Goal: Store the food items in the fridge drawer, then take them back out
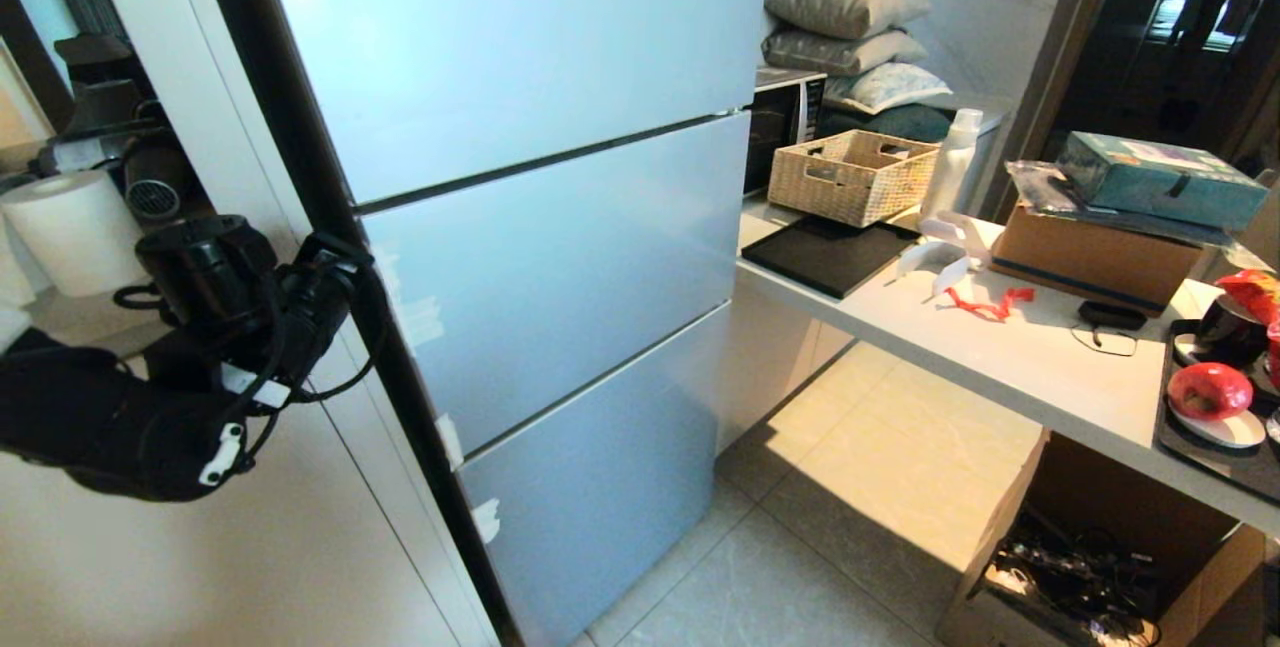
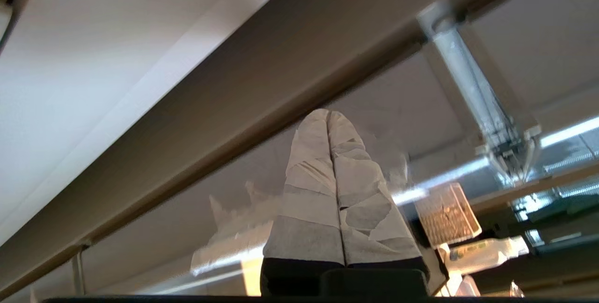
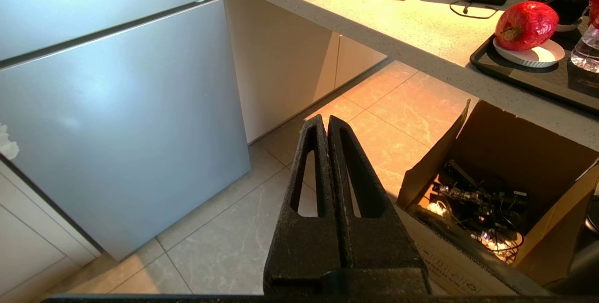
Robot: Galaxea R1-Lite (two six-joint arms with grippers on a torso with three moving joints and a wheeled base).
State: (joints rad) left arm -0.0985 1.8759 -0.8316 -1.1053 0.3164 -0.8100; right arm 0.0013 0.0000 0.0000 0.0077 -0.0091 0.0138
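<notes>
A glossy red apple-like fruit, one of the food items, lies on a small white plate on the counter at the far right. The fridge drawer is out of view; the silver-blue fridge panels are all closed. My left gripper is at the fridge's dark left edge, level with the middle panel. Its tape-wrapped fingers are pressed together and hold nothing. My right gripper hangs low over the floor tiles, shut and empty, and does not show in the head view.
A black tray carries the plate on the white counter. Further back stand a wicker basket, a white bottle and a cardboard box. An open box of cables sits under the counter. A paper roll is left of my arm.
</notes>
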